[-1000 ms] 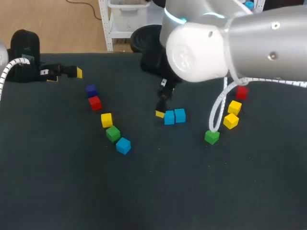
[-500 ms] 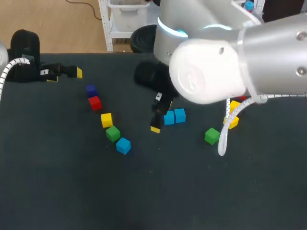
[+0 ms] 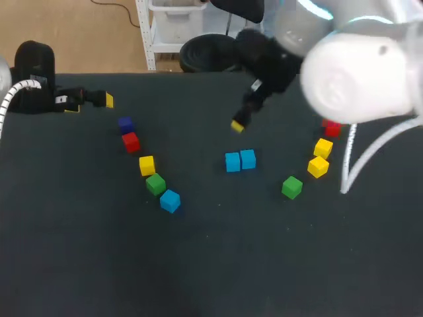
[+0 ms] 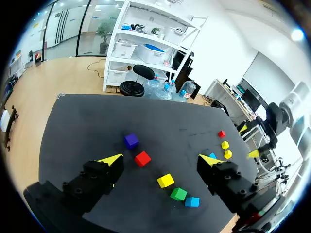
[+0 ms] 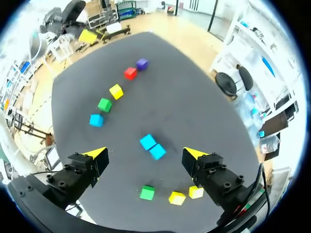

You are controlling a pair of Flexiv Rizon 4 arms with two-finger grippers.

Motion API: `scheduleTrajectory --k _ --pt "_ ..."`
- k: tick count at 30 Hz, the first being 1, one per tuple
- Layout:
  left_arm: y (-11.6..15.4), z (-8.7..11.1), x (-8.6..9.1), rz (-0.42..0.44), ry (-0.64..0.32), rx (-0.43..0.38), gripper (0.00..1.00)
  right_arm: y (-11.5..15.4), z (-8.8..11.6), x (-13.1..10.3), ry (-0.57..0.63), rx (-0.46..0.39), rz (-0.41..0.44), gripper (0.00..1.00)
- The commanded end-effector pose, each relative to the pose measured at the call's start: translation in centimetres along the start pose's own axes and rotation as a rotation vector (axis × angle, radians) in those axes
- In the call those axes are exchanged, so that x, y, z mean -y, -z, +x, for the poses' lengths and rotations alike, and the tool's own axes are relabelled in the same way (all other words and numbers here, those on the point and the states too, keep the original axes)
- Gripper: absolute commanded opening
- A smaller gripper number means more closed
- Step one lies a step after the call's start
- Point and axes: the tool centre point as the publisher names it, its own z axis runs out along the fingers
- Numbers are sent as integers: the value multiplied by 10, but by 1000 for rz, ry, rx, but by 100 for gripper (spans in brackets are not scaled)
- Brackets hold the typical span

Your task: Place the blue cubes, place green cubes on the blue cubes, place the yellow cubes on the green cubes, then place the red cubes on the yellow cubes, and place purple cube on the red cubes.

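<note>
The right fingers (image 5: 95, 154) stand apart and empty above the surface (image 3: 218, 264). The left fingers (image 4: 111, 160) are also apart and empty, near its back left corner. Under the right fingers two blue cubes (image 5: 148, 142) touch side by side, the pair's long axis running left to right in the head view. A green cube (image 3: 291, 187) and two yellow cubes (image 3: 323, 147) lie to their right. The red cube (image 3: 332, 129) beyond them shows in the head and left wrist views, not the right wrist view. A slanted line of five cubes (image 3: 147, 165) lies to their left.

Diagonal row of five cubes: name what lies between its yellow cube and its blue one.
A green cube lies there, shown in the head view.
</note>
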Motion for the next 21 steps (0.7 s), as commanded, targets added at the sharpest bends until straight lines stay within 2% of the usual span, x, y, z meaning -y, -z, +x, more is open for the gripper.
scheduleTrajectory --k 1,5,7,12,21 --pt "0 1 -3 12 -2 6 100 23 20 -1 10 165 52 100" --pt "0 1 -3 12 -2 6 100 41 27 4 -3 256 63 100" --pt "0 1 -3 12 -2 6 100 49 33 8 -13 292 100 100" --pt "0 1 -3 12 -2 6 100 62 44 20 -45 334 124 100" --pt "0 1 -3 12 -2 6 100 80 64 49 -119 359 174 100"
